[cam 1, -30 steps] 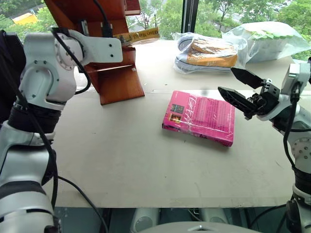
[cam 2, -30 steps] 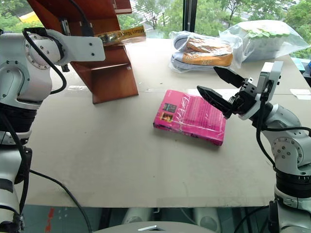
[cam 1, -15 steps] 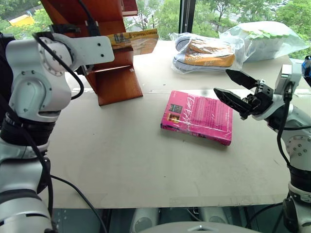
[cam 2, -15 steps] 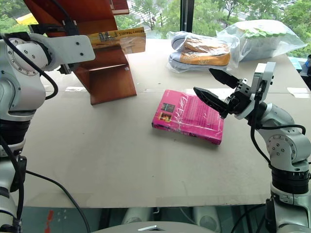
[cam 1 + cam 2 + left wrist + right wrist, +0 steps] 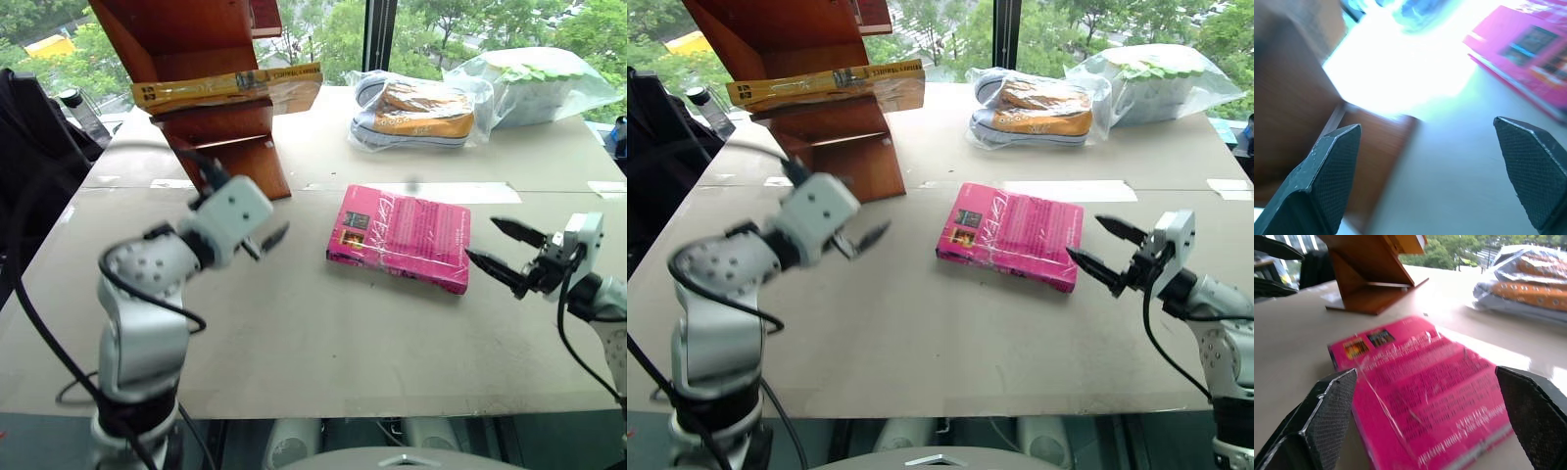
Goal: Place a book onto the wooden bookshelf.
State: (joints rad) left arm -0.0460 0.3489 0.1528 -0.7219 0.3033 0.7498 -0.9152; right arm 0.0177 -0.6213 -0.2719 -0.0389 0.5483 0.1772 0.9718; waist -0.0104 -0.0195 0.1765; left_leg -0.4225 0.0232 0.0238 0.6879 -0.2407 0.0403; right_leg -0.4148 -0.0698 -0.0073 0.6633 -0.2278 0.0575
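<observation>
The book (image 5: 230,88), yellow-orange in glossy wrap, lies flat on a tier of the wooden bookshelf (image 5: 211,34), its right end jutting past the shelf's side. My left gripper (image 5: 238,203) hangs open and empty in front of the shelf's base (image 5: 1293,112), low over the table and apart from the book. My right gripper (image 5: 482,241) is open and empty just right of a pink book (image 5: 402,235) lying flat mid-table, its fingers pointing at that book's edge (image 5: 1420,391).
A plastic bag holding shoes (image 5: 416,110) and a second clear bag (image 5: 534,83) sit at the table's far right. A dark bag and a bottle (image 5: 73,103) stand off the table's left edge. The cardboard-covered table (image 5: 294,333) is bare in front.
My left gripper opened and let go of the yellow book, which stays on the shelf tier. That arm then dropped low before the shelf. My right arm sank and moved right.
</observation>
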